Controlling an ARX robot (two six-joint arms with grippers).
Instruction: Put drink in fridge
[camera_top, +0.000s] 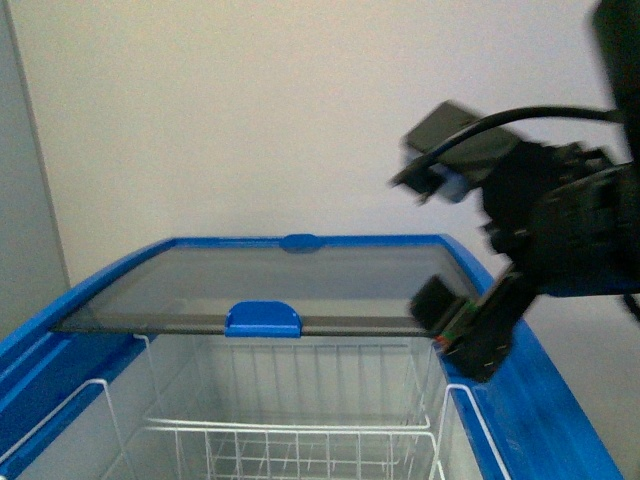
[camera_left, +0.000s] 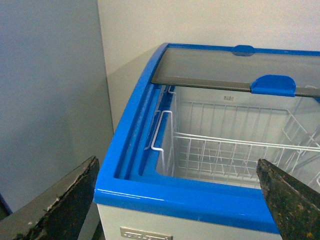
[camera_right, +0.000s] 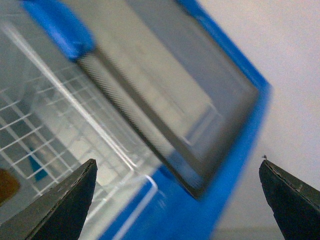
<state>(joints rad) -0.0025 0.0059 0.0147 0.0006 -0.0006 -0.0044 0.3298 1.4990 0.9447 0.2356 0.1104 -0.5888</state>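
The fridge (camera_top: 545, 400) is a white chest with a blue rim (camera_left: 131, 131). Its glass lid (camera_top: 300, 280) with a blue handle (camera_top: 263, 319) is slid to the back, so the front half stands open. A white wire basket (camera_top: 300, 440) hangs inside. My right gripper (camera_top: 425, 240) hovers open and empty over the fridge's right rim (camera_right: 240, 150), blurred by motion. My left gripper (camera_left: 176, 162) is open and empty in front of the fridge's front left corner. The drink is not clearly in view. A blurred brown patch (camera_right: 7, 186) shows among the basket wires, and I cannot tell what it is.
A tall grey cabinet (camera_left: 50, 90) stands close to the fridge's left side (camera_top: 25, 200). A plain pale wall (camera_top: 250, 110) runs right behind the fridge. The basket's wire hooks (camera_left: 160, 130) hang on the inner left rim.
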